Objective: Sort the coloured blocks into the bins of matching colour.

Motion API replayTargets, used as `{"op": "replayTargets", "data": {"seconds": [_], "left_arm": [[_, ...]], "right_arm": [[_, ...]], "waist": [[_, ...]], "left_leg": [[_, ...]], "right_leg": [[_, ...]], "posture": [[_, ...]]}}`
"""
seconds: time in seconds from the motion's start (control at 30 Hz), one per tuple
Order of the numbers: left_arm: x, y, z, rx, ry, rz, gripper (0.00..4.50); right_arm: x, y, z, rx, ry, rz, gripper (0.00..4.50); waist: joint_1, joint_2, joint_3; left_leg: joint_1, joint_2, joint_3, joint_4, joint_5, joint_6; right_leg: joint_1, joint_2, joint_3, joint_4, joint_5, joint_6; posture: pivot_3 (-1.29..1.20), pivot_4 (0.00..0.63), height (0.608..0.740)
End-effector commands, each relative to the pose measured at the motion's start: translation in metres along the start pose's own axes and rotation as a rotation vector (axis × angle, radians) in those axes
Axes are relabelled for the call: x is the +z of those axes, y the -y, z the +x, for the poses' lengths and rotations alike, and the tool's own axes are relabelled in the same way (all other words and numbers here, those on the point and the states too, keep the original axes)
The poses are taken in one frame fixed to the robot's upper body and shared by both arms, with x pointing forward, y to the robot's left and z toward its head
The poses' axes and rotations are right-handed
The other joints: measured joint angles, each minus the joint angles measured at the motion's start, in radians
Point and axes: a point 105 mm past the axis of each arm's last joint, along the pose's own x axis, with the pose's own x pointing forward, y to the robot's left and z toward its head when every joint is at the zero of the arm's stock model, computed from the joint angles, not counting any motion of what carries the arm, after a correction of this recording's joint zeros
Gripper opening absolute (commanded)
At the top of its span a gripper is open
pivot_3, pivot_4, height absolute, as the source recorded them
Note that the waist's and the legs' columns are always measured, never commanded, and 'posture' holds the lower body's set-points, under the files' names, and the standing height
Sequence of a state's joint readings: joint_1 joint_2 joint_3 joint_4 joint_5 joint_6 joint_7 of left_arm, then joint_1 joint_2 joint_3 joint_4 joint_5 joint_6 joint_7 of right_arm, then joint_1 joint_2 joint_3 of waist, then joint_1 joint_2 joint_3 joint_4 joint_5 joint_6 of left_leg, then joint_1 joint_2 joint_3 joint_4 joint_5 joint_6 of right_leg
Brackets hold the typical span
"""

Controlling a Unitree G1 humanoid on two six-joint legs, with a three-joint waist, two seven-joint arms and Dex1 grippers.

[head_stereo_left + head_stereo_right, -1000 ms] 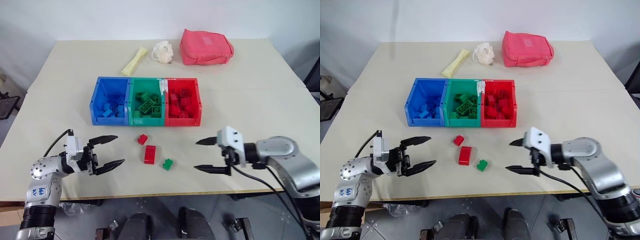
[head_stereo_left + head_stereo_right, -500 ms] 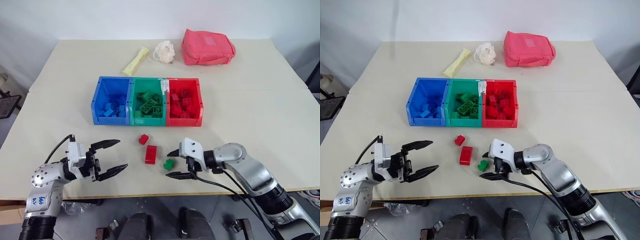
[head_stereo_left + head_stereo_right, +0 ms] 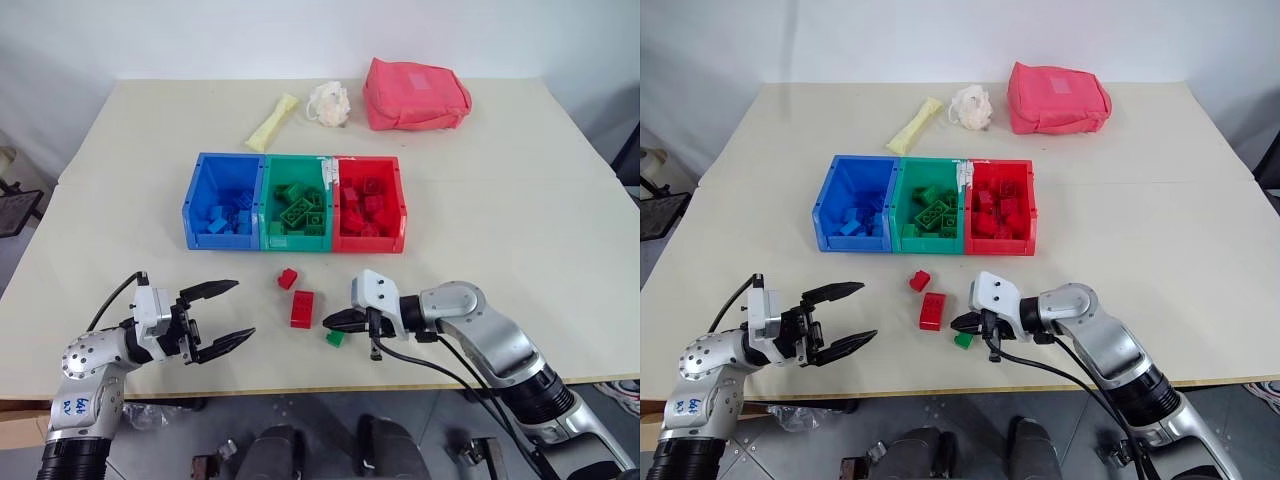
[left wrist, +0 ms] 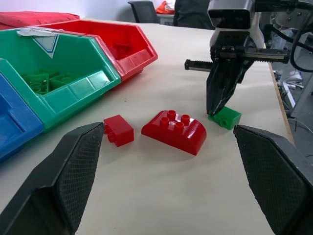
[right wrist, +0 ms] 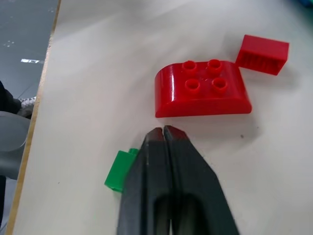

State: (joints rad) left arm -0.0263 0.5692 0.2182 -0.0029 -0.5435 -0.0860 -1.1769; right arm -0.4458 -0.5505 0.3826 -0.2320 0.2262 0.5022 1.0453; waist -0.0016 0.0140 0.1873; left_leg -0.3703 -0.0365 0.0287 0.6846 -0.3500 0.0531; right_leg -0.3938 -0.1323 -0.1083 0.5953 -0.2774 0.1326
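Sorting is mostly done: the blue bin (image 3: 222,205), green bin (image 3: 295,205) and red bin (image 3: 368,205) stand joined in a row at mid-table (image 3: 500,240), each with blocks of its own colour inside, and three blocks lie loose on the near side of them. These are a small red block (image 3: 287,278) nearest the bins, a larger rounded red block (image 3: 301,308) just nearer than it, and a small green block (image 3: 335,338) nearest the table's edge. The step in hand looks like a pick of the green block, but the right end effector (image 3: 332,321) has its fingers pressed together with nothing between them; in the right wrist view the green block sits beside the closed tips, not in them, so the grasp appears to have missed. The left end effector (image 3: 228,312) hovers well to the left of the loose blocks with its fingers spread wide and empty. Next, the right fingers would need to part, shift over so they straddle the green block, close on it, then carry it to the green bin. The two red blocks remain for the red bin.
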Motion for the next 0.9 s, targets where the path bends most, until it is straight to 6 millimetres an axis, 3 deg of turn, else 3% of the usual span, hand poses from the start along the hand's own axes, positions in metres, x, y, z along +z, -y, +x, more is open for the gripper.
{"op": "replayTargets", "data": {"seconds": [0.03, 0.2, 0.27, 0.67, 0.9], "left_arm": [[0.01, -0.002, 0.0, 0.0, 0.023, 0.036, 4.5], [0.01, -0.002, 0.001, 0.0, 0.026, 0.038, 4.5], [0.01, -0.002, 0.001, -0.001, 0.026, 0.037, 4.5], [0.009, 0.002, -0.001, -0.02, 0.024, 0.03, 4.5], [0.001, 0.012, -0.005, -0.084, -0.015, 0.015, 4.5]], "right_arm": [[0.008, -0.003, -0.006, 0.006, 0.028, -0.025, 0.01], [0.019, -0.004, -0.011, -0.002, 0.058, -0.041, 0.01], [0.021, -0.004, -0.014, -0.006, 0.06, -0.039, 0.37], [0.0, -0.014, -0.018, 0.013, -0.042, 0.0, 4.37], [-0.019, -0.012, -0.006, -0.016, -0.109, 0.029, 4.44]], "waist": [[0.0, 0.0, 0.0], [0.0, 0.0, 0.0], [0.0, 0.0, 0.0], [0.0, 0.0, 0.0], [0.0, 0.0, 0.0]], "left_leg": [[0.0, 0.0, 0.0, 0.0, 0.0, 0.0], [0.0, 0.0, 0.0, 0.0, 0.0, 0.0], [0.0, 0.0, 0.0, 0.0, 0.0, 0.0], [0.0, 0.0, 0.0, 0.0, 0.0, 0.0], [0.0, 0.0, 0.0, 0.0, 0.0, 0.0]], "right_leg": [[0.0, 0.0, 0.0, 0.0, 0.0, 0.0], [0.0, 0.0, 0.0, 0.0, 0.0, 0.0], [0.0, 0.0, 0.0, 0.0, 0.0, 0.0], [0.0, 0.0, 0.0, 0.0, 0.0, 0.0], [0.0, 0.0, 0.0, 0.0, 0.0, 0.0]], "posture": [[0.0, 0.15, 0.74], [0.0, 0.15, 0.74], [0.0, 0.15, 0.74], [0.0, 0.15, 0.74], [0.0, 0.15, 0.74]]}}
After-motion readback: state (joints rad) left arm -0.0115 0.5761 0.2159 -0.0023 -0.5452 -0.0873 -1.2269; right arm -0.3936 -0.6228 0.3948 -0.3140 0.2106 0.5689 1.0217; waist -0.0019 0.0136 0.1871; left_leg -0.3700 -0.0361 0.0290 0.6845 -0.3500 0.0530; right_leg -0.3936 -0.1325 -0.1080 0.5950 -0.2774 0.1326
